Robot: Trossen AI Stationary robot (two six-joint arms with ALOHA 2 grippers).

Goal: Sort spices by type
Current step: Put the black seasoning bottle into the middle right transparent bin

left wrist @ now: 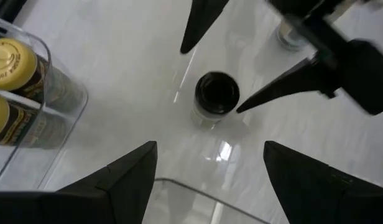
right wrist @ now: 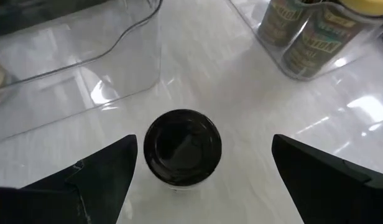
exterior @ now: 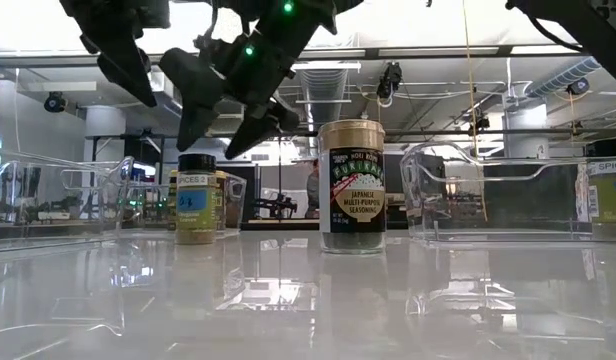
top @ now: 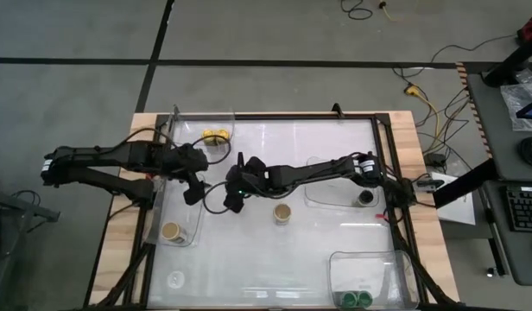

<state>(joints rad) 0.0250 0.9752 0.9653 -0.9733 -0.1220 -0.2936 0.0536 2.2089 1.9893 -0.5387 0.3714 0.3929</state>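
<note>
right gripper point(right wrist: 201, 168) – wide open above black-lid jar point(right wrist: 182, 146) | centre, drop straight | left gripper point(left wrist: 207, 171) – open, beside

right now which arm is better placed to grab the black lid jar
Right. The right gripper hangs open directly over the black-lid jar, straddling it. The left gripper, also open, sits off to one side.

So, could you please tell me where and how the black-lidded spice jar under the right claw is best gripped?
Grip the black-lidded jar across its round lid, coming straight down from above. It stands upright, alone on the bare table, away from the trays, and the right claw hangs open with its fingers on either side of it. The left claw hovers open nearby.
</note>
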